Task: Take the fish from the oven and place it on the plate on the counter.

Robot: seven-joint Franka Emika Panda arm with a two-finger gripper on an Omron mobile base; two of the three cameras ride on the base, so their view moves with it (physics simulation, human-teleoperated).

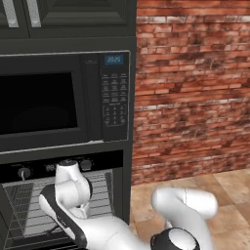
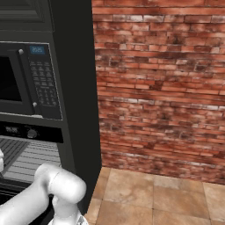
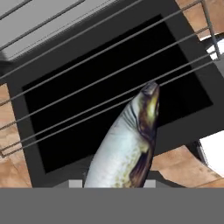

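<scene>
Silver-grey fish [image 3: 129, 146] held in claw, rising from between fingertips, head over wire rack [image 3: 105, 74] of oven [image 1: 63, 205].

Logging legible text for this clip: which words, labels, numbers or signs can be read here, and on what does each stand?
"20:25", as best it reads, in blue digits: microwave display, blurred in the right base view.
Microwave keypad: rows of button labels, too small to read.
Oven control panel: small display between the knobs, too blurred to read.
Fish, wire rack, brick wall: no text.
</scene>
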